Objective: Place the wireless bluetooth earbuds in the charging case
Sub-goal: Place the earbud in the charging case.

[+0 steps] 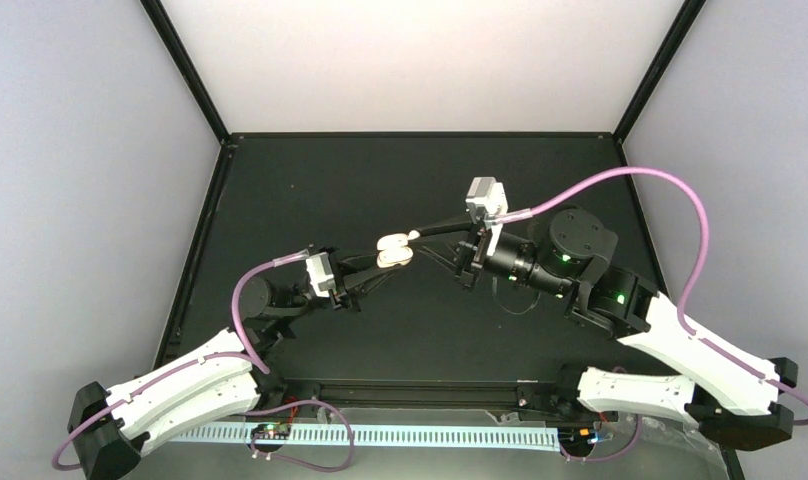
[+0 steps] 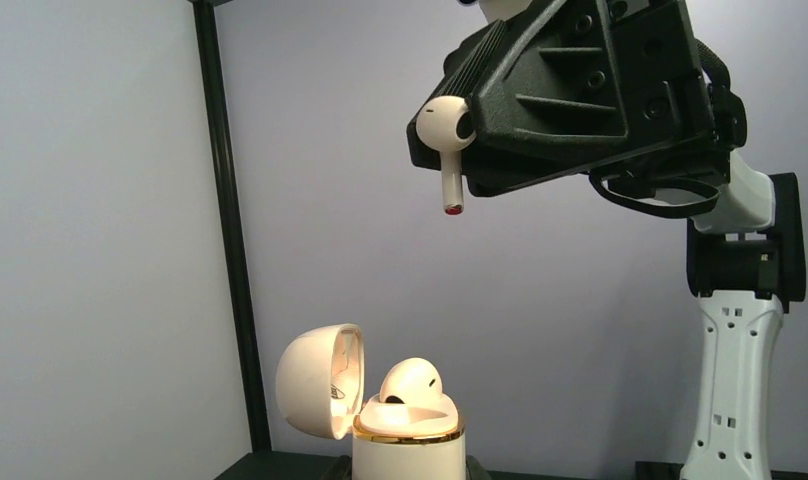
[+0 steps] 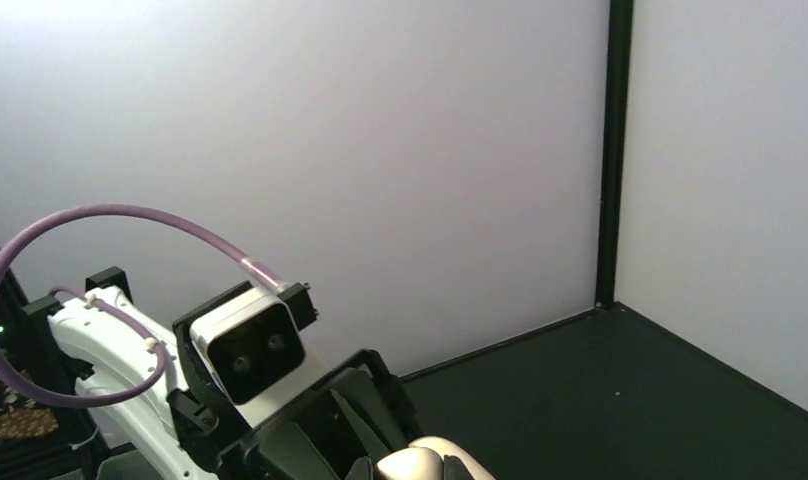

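Observation:
My left gripper (image 1: 383,260) is shut on the charging case (image 1: 393,254) and holds it upright above the table. In the left wrist view the cream case (image 2: 408,452) has its lid (image 2: 315,380) swung open to the left, and one earbud (image 2: 412,382) sits in the left well. My right gripper (image 1: 418,236) is shut on a second earbud (image 2: 446,128), stem pointing down, well above the case and slightly right of it. In the right wrist view that earbud (image 3: 412,465) shows between my fingertips at the bottom edge.
The dark table (image 1: 400,180) lies under both arms. Pale enclosure walls and black corner posts (image 2: 225,220) surround it. The right arm's white link (image 2: 735,370) stands to the right of the case. The left wrist camera (image 3: 248,345) faces the right wrist view.

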Available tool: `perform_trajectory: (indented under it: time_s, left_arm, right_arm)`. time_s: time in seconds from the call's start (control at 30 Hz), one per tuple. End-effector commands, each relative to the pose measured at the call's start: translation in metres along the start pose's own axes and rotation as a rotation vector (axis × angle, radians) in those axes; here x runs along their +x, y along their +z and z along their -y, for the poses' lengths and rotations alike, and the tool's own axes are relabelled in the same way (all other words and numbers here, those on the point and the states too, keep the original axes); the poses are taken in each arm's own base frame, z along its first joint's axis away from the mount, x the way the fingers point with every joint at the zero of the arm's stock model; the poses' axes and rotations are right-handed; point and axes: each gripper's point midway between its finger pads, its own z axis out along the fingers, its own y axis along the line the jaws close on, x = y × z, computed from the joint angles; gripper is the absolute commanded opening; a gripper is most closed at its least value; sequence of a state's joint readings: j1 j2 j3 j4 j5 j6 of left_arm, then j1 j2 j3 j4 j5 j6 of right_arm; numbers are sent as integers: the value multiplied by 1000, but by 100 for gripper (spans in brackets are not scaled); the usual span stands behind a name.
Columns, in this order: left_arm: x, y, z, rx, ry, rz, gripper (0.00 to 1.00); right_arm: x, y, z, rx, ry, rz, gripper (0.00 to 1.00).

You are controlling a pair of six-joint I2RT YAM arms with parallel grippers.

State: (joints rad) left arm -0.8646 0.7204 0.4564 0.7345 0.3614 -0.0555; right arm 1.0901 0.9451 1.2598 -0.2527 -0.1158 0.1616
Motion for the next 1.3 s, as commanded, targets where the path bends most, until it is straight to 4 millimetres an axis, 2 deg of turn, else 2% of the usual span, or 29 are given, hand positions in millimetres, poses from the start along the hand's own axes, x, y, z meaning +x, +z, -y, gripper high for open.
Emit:
perform_trajectory:
  time_s: [0.0,0.23,0.4,0.67,0.93,1.27]
  left_arm:
    - [-32,3,5,29,22,92,2]
    - [-31,3,5,31,-11,88,1]
    - [-32,3,3,22,-48,91,2]
    - [-45,4,2,23,-97,146,1]
    - [-58,8,2,30,-100,176,2]
    - [-62,11,0,30,-111,176,2]
  right_arm:
    - [-13,8,-16,-70,-28,36,11]
    - [-3,25,-28,-88,-44,8,11]
    - [2,34,-26,-69,-43,1,11]
    - [-13,34,-24,-48,-50,65,10]
    - [-10,38,-24,-49,-49,52,11]
    - [-9,41,-25,-56,-48,44,10]
